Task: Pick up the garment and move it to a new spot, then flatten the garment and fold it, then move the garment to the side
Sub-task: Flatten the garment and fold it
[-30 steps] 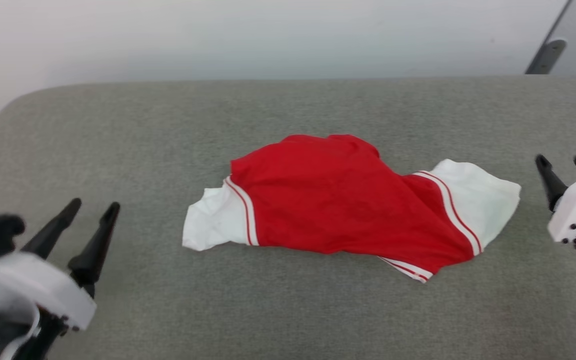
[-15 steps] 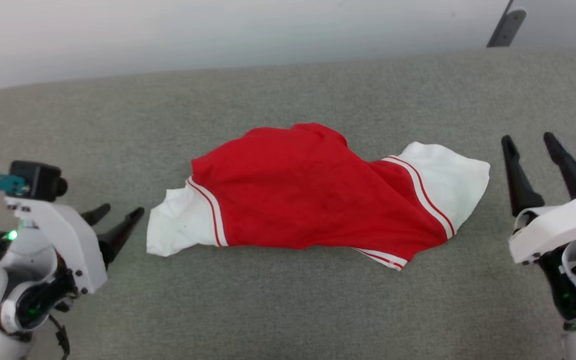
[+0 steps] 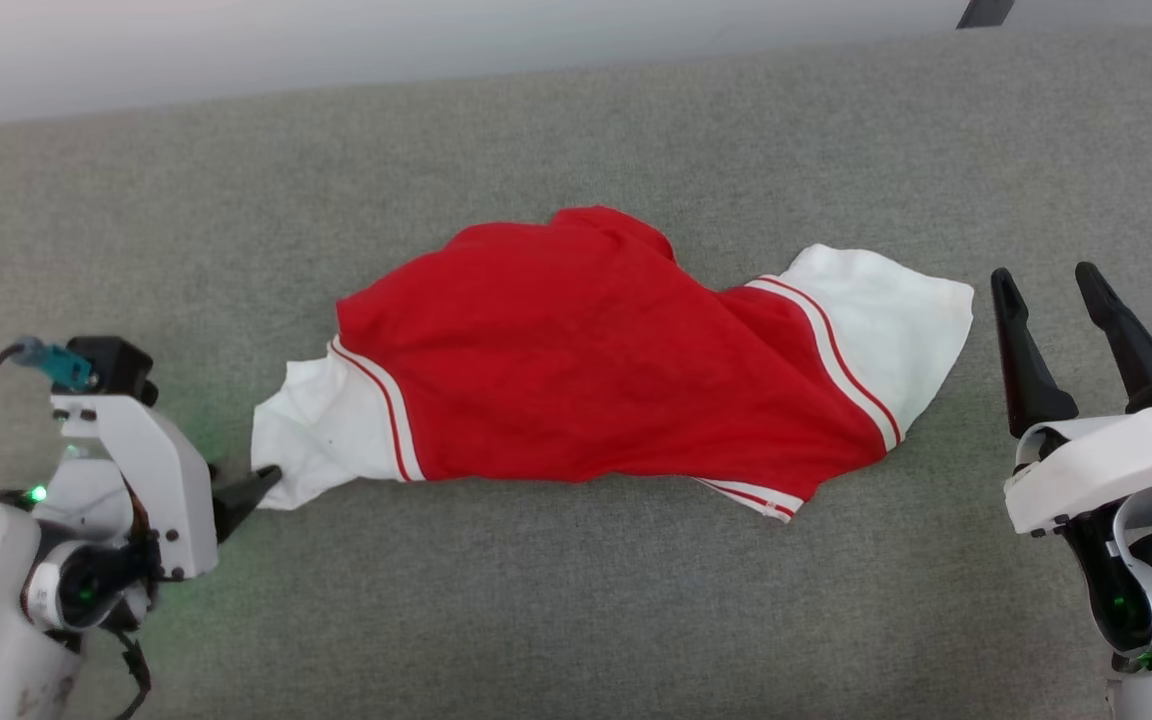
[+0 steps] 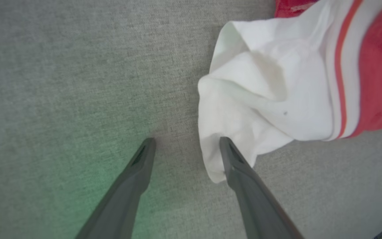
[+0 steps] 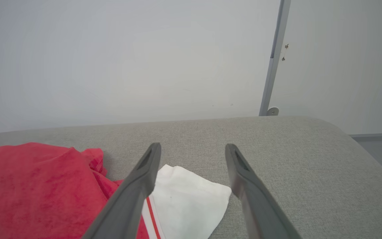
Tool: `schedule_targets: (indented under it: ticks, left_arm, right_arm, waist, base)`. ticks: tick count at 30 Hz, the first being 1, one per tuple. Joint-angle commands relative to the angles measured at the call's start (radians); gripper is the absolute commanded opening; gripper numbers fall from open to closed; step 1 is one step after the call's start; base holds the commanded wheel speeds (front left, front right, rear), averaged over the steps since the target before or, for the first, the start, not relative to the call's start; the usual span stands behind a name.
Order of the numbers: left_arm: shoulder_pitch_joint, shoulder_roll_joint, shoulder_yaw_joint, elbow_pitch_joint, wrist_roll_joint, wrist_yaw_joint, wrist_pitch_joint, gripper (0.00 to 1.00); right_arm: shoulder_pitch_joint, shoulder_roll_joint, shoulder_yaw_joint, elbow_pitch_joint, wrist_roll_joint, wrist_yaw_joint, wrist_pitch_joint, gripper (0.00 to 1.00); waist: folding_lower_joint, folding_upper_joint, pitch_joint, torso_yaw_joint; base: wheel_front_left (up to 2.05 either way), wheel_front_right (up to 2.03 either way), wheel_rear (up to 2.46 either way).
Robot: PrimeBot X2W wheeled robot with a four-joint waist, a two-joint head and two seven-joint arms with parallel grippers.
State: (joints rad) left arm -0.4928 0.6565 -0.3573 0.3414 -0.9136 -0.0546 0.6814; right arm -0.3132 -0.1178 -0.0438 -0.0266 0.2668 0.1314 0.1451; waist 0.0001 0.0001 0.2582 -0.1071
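The left gripper is holding its jaws apart low over the grey upholstered surface, with one fingertip at the corner of the garment's white sleeve. The right gripper is hovering with its jaws apart, just beside the opposite sleeve. The garment is lying crumpled mid-surface between both grippers. A pale wall is rising behind.

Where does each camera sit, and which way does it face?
Head view: on the head, facing down at the garment on the cushion; left gripper, right gripper flank it.
Left wrist view: on that wrist, facing down along its open fingers at a white sleeve.
Right wrist view: on that wrist, facing forward past its open fingers toward the wall.
Shared: all three show the garment.
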Motion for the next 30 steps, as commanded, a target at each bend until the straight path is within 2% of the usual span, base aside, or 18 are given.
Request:
schedule_targets:
  ticks: [1, 8, 9, 10, 11, 15, 22, 30]
  left_arm:
    - [-0.018, -0.016, -0.008, 0.036, 0.004, -0.006, -0.002, 1.00]
    - [-0.044, -0.071, -0.051, 0.152, 0.002, -0.025, 0.007, 1.00]
    - [-0.044, -0.082, -0.055, 0.163, -0.006, -0.030, 0.015, 0.67]
    - [-0.044, -0.094, -0.061, 0.170, -0.015, -0.035, 0.026, 0.16]
    - [-0.044, -0.102, -0.066, 0.178, -0.025, -0.038, 0.041, 0.00]
    - [-0.045, -0.115, -0.068, 0.192, -0.052, -0.038, 0.077, 0.00]
    - [-0.075, -0.085, -0.067, 0.158, -0.039, -0.029, 0.091, 0.00]
    - [-0.074, -0.011, -0.042, 0.094, -0.014, 0.007, 0.083, 0.00]
  right_arm:
    - [0.006, 0.003, -0.001, -0.013, -0.014, -0.002, 0.003, 1.00]
    - [0.005, 0.007, -0.004, -0.039, -0.022, -0.002, 0.017, 1.00]
    - [0.006, 0.009, -0.005, -0.042, -0.023, -0.002, 0.019, 1.00]
    - [0.007, 0.009, -0.005, -0.044, -0.025, -0.002, 0.022, 1.00]
    - [0.009, 0.010, -0.007, -0.046, -0.026, -0.002, 0.025, 1.00]
    - [0.009, 0.010, -0.011, -0.049, -0.030, -0.002, 0.037, 1.00]
    - [-0.003, 0.012, -0.019, -0.057, -0.037, -0.002, 0.066, 1.00]
    - [-0.009, 0.008, -0.033, -0.037, -0.040, -0.002, 0.112, 1.00]
  waist:
    - [-0.0001, -0.0001, 0.015, -0.003]
    - [-0.0001, -0.0001, 0.034, 0.000]
    - [-0.0001, -0.0001, 0.035, 0.002]
    - [-0.0001, -0.0001, 0.036, 0.003]
    - [-0.0001, -0.0001, 0.036, 0.005]
    - [-0.0001, -0.0001, 0.035, 0.012]
    - [-0.0001, -0.0001, 0.036, 0.027]
    - [-0.0001, -0.0001, 0.034, 0.039]
  base:
    - [0.00, 0.00, 0.00]
    - [0.00, 0.00, 0.00]
    - [0.00, 0.00, 0.00]
    - [0.00, 0.00, 0.00]
    - [0.00, 0.00, 0.00]
    - [0.00, 0.00, 0.00]
    - [0.00, 0.00, 0.00]
    - [0.00, 0.00, 0.00]
